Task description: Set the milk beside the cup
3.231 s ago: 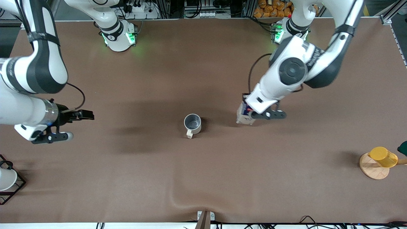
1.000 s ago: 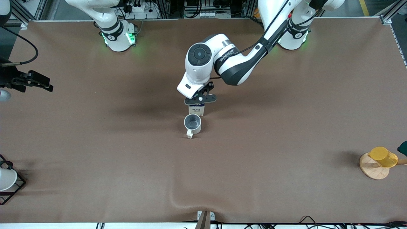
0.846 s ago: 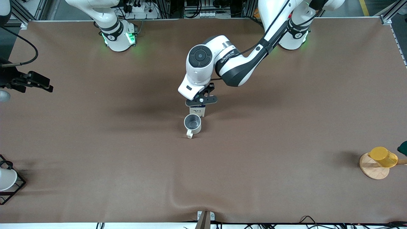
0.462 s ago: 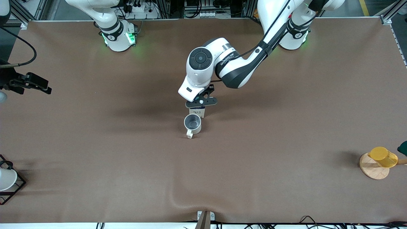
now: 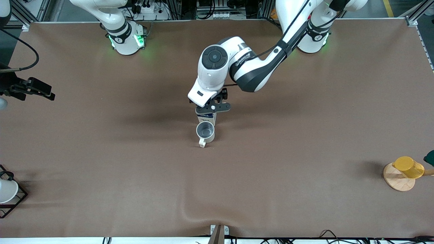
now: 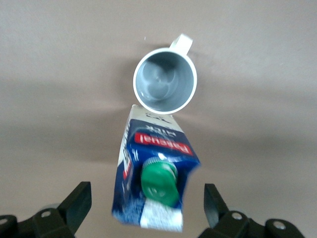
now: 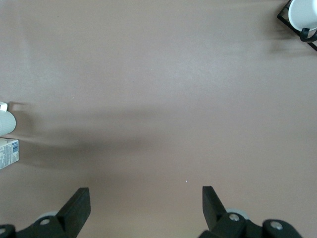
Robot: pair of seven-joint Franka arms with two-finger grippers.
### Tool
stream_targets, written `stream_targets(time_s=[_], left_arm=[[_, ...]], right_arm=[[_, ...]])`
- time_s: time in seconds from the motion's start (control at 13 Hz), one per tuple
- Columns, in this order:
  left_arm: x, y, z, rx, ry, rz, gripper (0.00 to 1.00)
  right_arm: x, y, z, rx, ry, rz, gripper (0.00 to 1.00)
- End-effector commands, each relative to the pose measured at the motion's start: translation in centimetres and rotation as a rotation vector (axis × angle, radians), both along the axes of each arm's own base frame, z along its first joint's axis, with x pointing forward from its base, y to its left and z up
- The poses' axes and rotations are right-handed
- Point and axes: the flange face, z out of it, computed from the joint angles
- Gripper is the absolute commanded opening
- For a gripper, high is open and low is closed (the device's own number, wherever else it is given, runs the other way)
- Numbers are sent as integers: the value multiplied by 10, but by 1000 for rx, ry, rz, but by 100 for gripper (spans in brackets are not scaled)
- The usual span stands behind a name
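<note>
The milk (image 5: 206, 118), a blue and white carton with a green cap (image 6: 159, 182), stands on the table close beside the cup (image 5: 205, 130), farther from the front camera than it. The cup is an off-white mug with a grey inside (image 6: 165, 81); its handle points toward the front camera. My left gripper (image 5: 212, 107) is over the milk, open; in the left wrist view (image 6: 143, 208) its fingers stand apart on either side of the carton without touching it. My right gripper (image 7: 143, 208) is open and empty over bare table at the right arm's end and waits.
A yellow cup (image 5: 408, 167) lies on a round wooden base (image 5: 396, 179) at the left arm's end, near the front. A white cup in a black wire rack (image 5: 6, 191) stands at the right arm's end, also seen in the right wrist view (image 7: 303, 15). The mat has a wrinkle (image 5: 190, 211).
The left arm has brought the milk from the left arm's end to beside the cup. In the last second the carton and gripper shifted slightly. The right arm drew back toward its end.
</note>
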Motion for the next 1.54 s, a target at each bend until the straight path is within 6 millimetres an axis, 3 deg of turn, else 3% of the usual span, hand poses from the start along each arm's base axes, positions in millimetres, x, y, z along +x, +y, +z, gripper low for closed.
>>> stream_targets(time_s=[0.0,0.08,0.23,0.38,0.54,0.69,0.85,0.92,1.08,1.23,1.46], left_arm=[[4,36,72,35,-60,10,100],[15,60,96,44,-71,-2,100],[51,139,151,48,-102,59,100],[100,233,173,40,-114,166,100],[114,293,185,86,-101,170,100],[113,354,205,127,-83,63,100],[117,416,206,142,-30,-7,100],[116,439,215,137,-37,1,100],[92,454,242,102,-72,-41,100],[65,476,240,77,-67,-6,100],[54,503,245,79,-18,-21,100]], right_arm=[[1,-4,3,19,-7,-18,100],[1,-2,3,17,-7,-15,100],[1,-2,3,19,-7,-15,100],[1,-2,3,17,-7,-15,100],[1,-2,3,17,-7,-15,100],[1,-2,3,17,-8,-14,100],[1,-2,3,17,-7,-14,100],[2,-2,2,17,-5,-14,100],[2,-2,2,17,-5,-14,100],[2,-2,2,17,-5,-14,100],[2,-2,2,17,-7,-14,100]])
